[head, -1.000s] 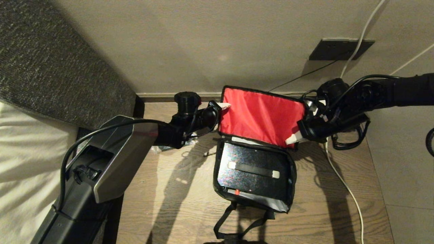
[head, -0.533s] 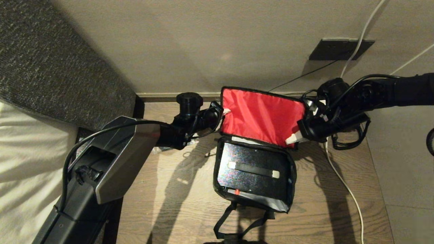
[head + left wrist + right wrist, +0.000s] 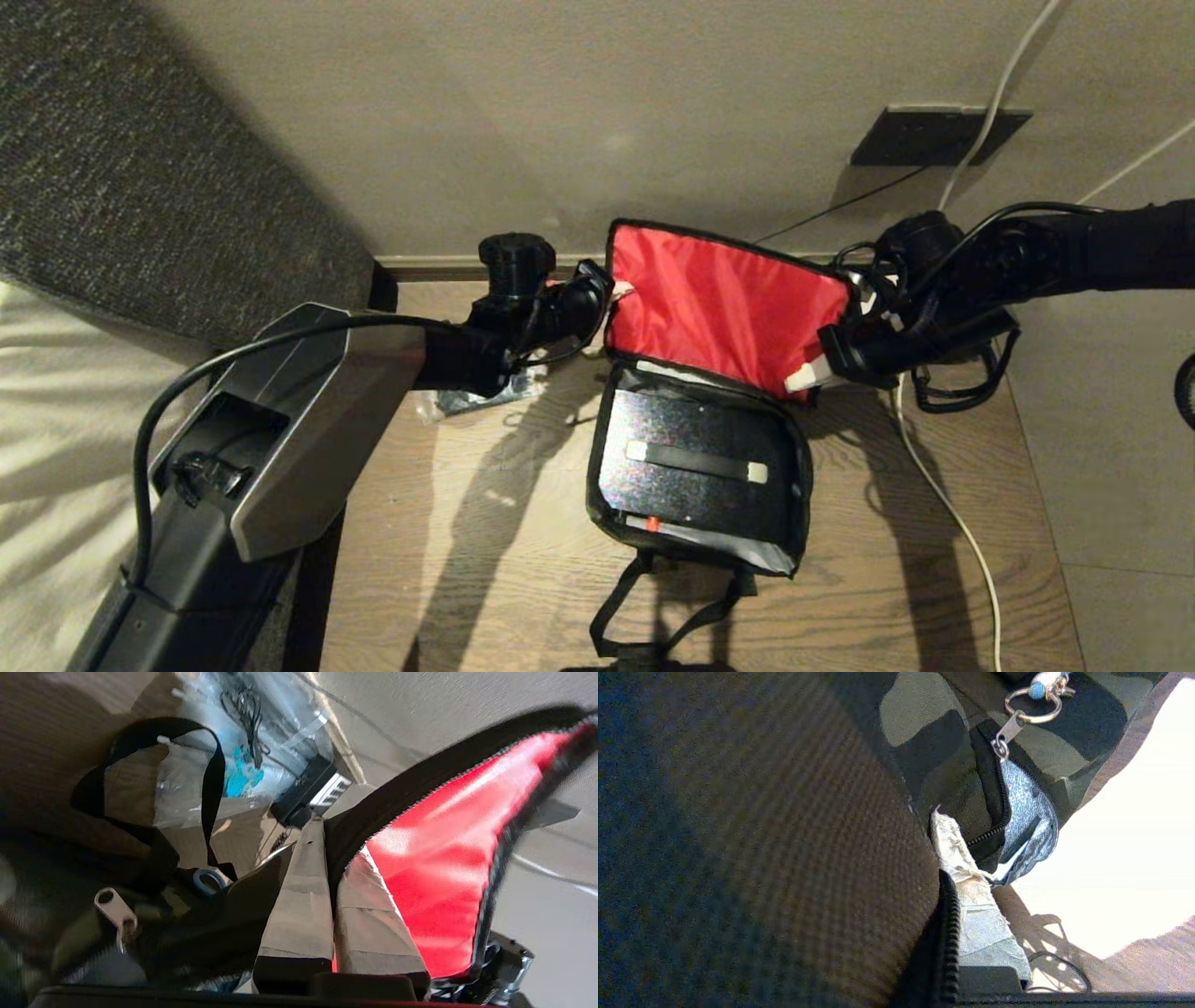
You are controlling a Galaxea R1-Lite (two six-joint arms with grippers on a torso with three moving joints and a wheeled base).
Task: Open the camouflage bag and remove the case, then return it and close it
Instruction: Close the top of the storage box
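Observation:
The camouflage bag (image 3: pixel 805 485) lies open on the wooden top, its red-lined lid (image 3: pixel 728 308) standing up toward the wall. The case (image 3: pixel 695 485), black and speckled with a strap handle and a small red latch, lies flat inside the bag. My left gripper (image 3: pixel 618 287) is shut on the lid's left edge; in the left wrist view the left gripper (image 3: pixel 334 858) pinches the black trim beside the red lining (image 3: pixel 444 858). My right gripper (image 3: pixel 801 378) is shut on the lid's lower right corner. In the right wrist view one taped finger (image 3: pixel 971 896) shows against the lid's zip edge, the other hidden behind fabric.
A clear plastic packet (image 3: pixel 476 397) lies left of the bag under the left arm. The bag's black strap (image 3: pixel 653 607) trails over the front edge. A white cable (image 3: pixel 943 504) runs down the right side. The wall stands close behind, and a padded headboard (image 3: pixel 140 168) rises at the left.
The left gripper has closed on the lid's left edge. The lid's top edge has since risen a little. The right gripper keeps its hold.

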